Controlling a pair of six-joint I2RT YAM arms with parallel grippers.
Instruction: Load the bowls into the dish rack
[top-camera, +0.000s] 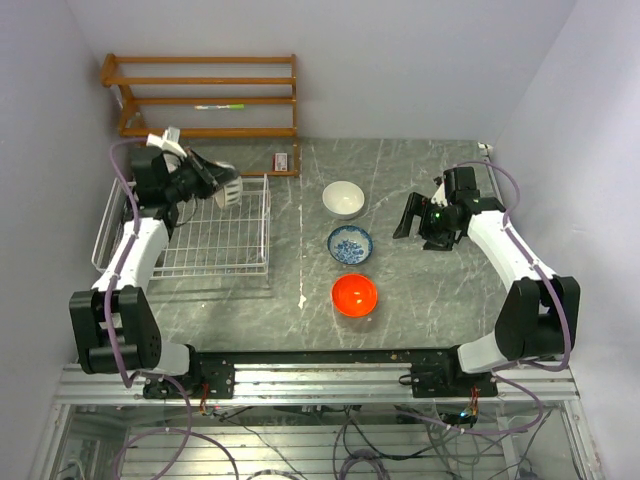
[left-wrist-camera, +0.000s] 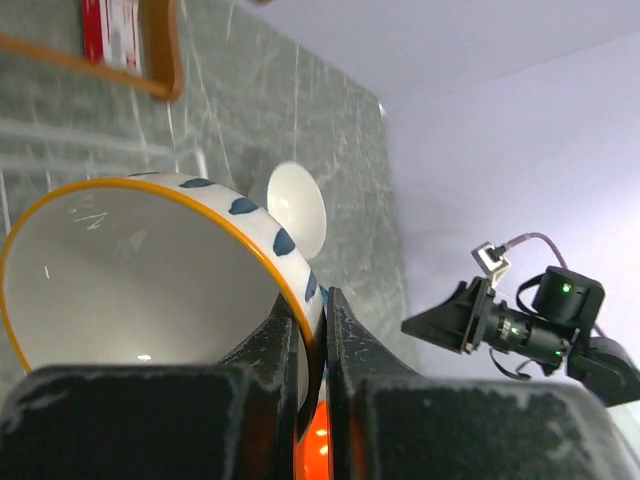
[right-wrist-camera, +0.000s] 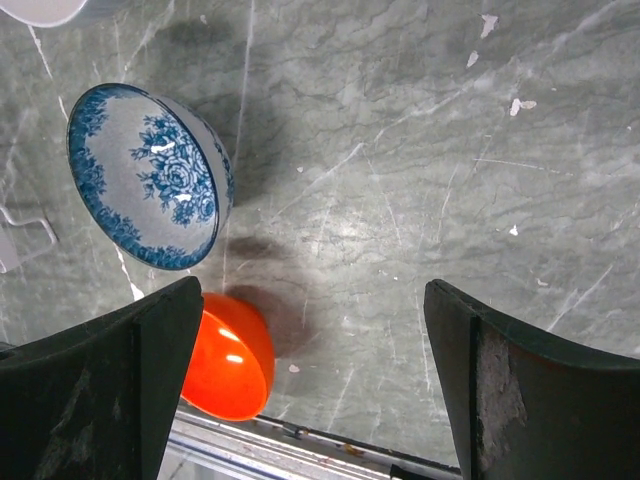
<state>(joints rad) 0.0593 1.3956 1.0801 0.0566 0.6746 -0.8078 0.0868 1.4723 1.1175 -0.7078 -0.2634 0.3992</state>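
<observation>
My left gripper (top-camera: 212, 182) is shut on the rim of a white bowl with an orange-brown rim and dark blue spots (top-camera: 229, 191), tilted on edge above the far right part of the white wire dish rack (top-camera: 180, 270). The left wrist view shows this bowl (left-wrist-camera: 150, 280) pinched between the fingers of that gripper (left-wrist-camera: 322, 335). Three bowls stand in a column at mid-table: plain white (top-camera: 343, 198), blue-and-white patterned (top-camera: 350, 244) and orange-red (top-camera: 354, 294). My right gripper (top-camera: 408, 216) hangs open to their right. Beneath it (right-wrist-camera: 315, 380) is bare table, with the patterned bowl (right-wrist-camera: 150, 175) and orange-red bowl (right-wrist-camera: 228, 355) at its left.
A wooden slatted shelf (top-camera: 205, 95) stands against the back wall behind the rack. A small red-and-white card (top-camera: 282, 160) lies at the shelf's right foot. The grey marble table (top-camera: 430, 290) ends at a metal rail along the near edge.
</observation>
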